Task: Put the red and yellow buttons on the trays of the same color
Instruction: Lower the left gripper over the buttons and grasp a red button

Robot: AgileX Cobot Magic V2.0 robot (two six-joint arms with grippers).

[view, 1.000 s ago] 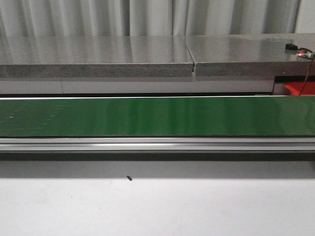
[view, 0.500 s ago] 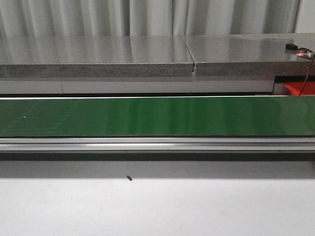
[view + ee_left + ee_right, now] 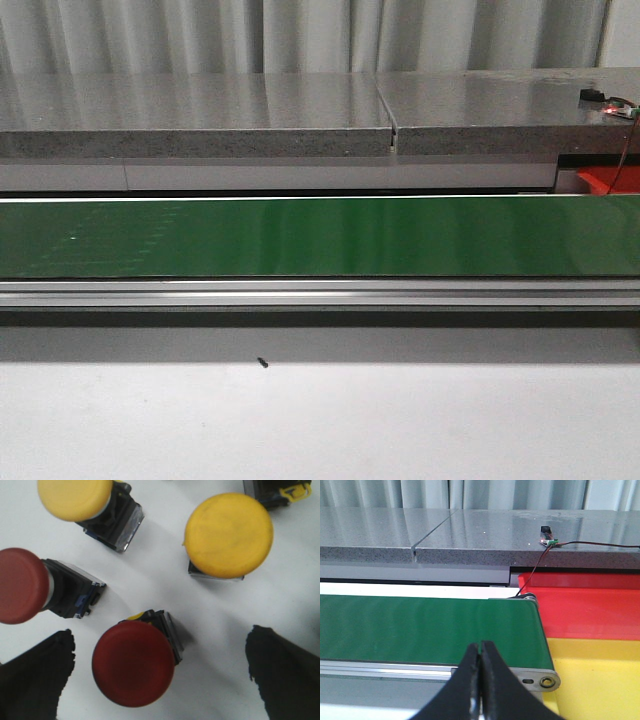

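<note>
In the left wrist view my left gripper (image 3: 160, 675) is open above a white surface, and a red button (image 3: 133, 663) stands between its fingers, nearer the left one. A second red button (image 3: 20, 586) lies on its side. Two yellow buttons show, one (image 3: 229, 535) upright and one (image 3: 75, 497) tilted. In the right wrist view my right gripper (image 3: 481, 652) is shut and empty in front of the green conveyor belt (image 3: 420, 627). The red tray (image 3: 590, 605) and the yellow tray (image 3: 600, 675) sit past the belt's end. Neither gripper shows in the front view.
The green belt (image 3: 320, 237) runs across the front view with a grey stone ledge (image 3: 200, 115) behind it. A corner of the red tray (image 3: 605, 180) shows at the far right. A small black speck (image 3: 262, 363) lies on the white table. Another button's black base (image 3: 275, 490) sits at the left wrist view's edge.
A faint light spot on the belt has drifted rightward. Nothing else has moved in the front view.
</note>
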